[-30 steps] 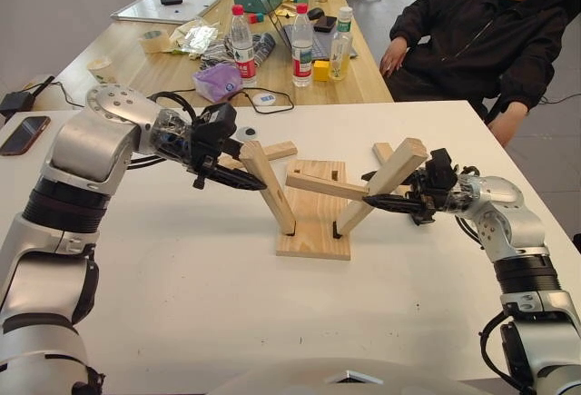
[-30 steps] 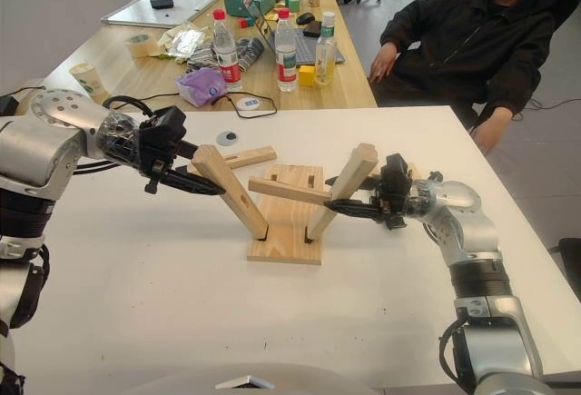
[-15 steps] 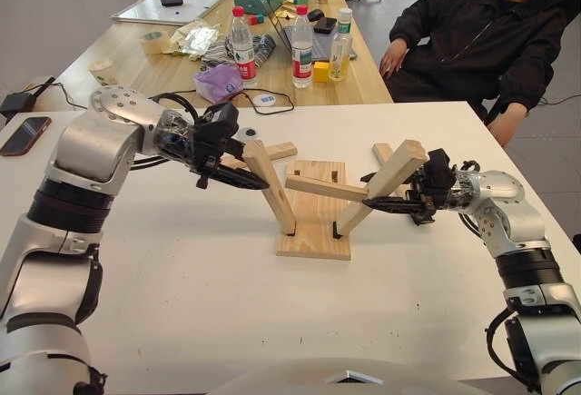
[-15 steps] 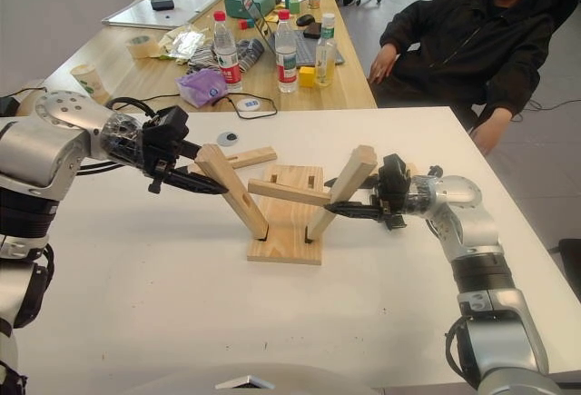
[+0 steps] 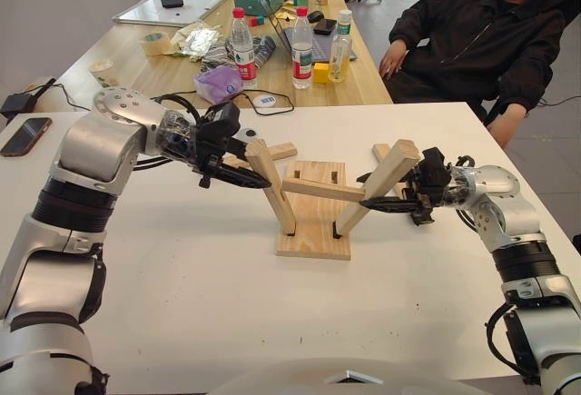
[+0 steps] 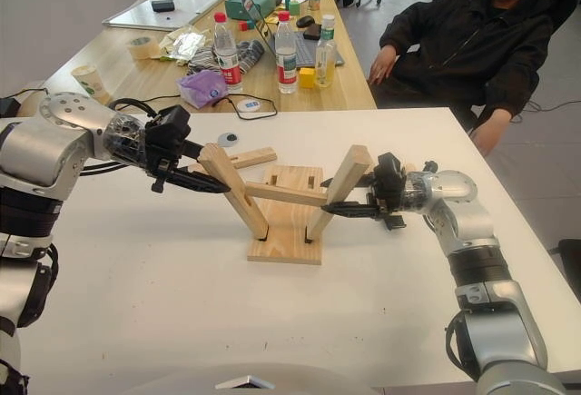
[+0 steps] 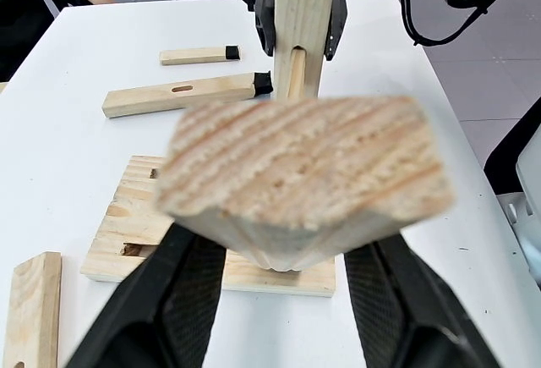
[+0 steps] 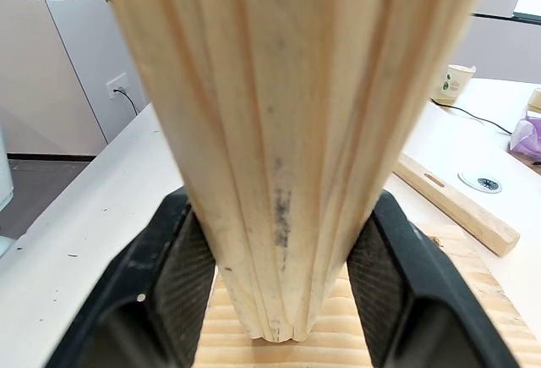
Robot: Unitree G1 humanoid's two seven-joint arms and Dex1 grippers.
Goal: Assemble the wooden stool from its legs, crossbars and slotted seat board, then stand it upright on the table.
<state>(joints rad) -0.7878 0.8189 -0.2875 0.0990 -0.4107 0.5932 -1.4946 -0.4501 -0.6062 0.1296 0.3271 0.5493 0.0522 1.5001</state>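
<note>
- Stool of pale, unfinished wood, half built, stands just right of centre in the head views on the white table.
- Its flat slotted seat board lies on the tabletop, with two rectangular slots showing at its far edge.
- Two square legs rise from the board and lean outward in a V: the left-hand leg and the right-hand leg.
- A thin crossbar runs between them, roughly level.
- The left gripper is clamped on the left-hand leg near its top, with a black finger on each side.
- The right gripper is clamped on the right-hand leg around mid height.
- Two loose wooden bars with dark ends lie on the table beyond the board.
</note>
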